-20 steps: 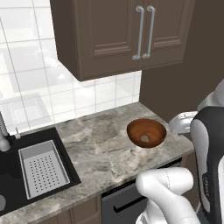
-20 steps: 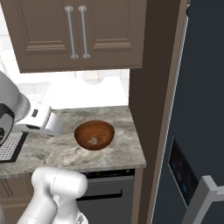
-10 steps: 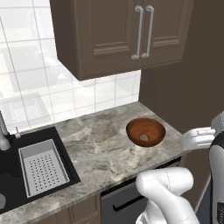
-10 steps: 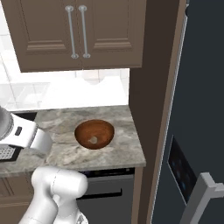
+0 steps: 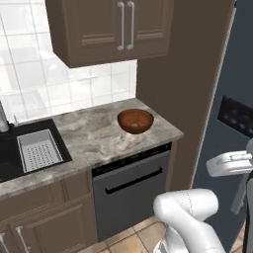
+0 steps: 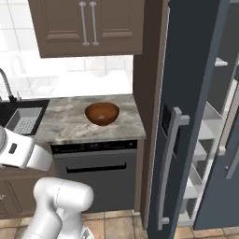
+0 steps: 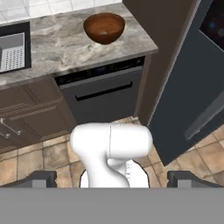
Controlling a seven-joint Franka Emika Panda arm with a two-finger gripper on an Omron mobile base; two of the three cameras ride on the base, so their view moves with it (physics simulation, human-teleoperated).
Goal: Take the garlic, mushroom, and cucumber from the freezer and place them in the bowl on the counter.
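Hand view first: on the left the grey sink basket (image 7: 12, 51) sits in the black sink, then the counter (image 7: 57, 46) runs right to the bowl (image 7: 104, 27) near its end, above the dishwasher (image 7: 103, 94). Gripper (image 7: 112, 178) spread wide, nothing between its tips, pointing down at the tiled floor. Far right, the freezer (image 7: 192, 83); in the right base view its door (image 6: 186, 116) is swung open, pale shelves (image 6: 207, 135) showing

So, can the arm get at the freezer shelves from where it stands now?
No, the open door stands between the arm and the shelves. In the right base view the freezer door stands open with its shelves exposed, and the open gripper holds nothing, though it faces the floor and would need to swing round.
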